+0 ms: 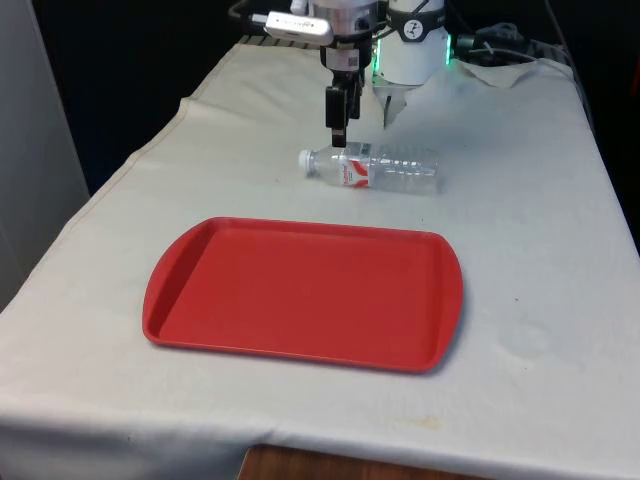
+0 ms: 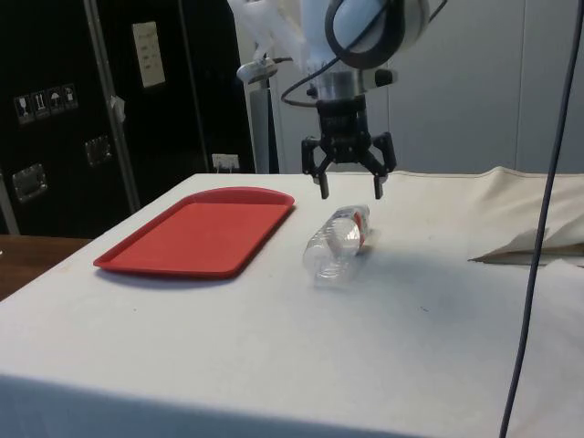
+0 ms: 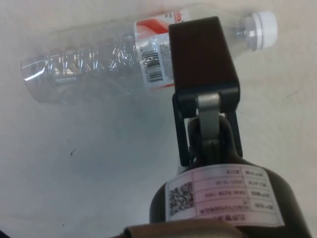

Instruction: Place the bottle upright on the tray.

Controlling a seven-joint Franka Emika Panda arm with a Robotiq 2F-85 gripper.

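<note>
The gripper (image 2: 348,185) is hovering wide open just above the bottle (image 2: 336,245) — lying sideways beyond the tray (image 1: 300,295) — lining up a grasp.

The bottle (image 1: 372,167) lies on its side behind the tray (image 1: 300,290), seemingly just apart.

The bottle (image 3: 124,59) label's barcode digits and brand are unreadable.
</note>
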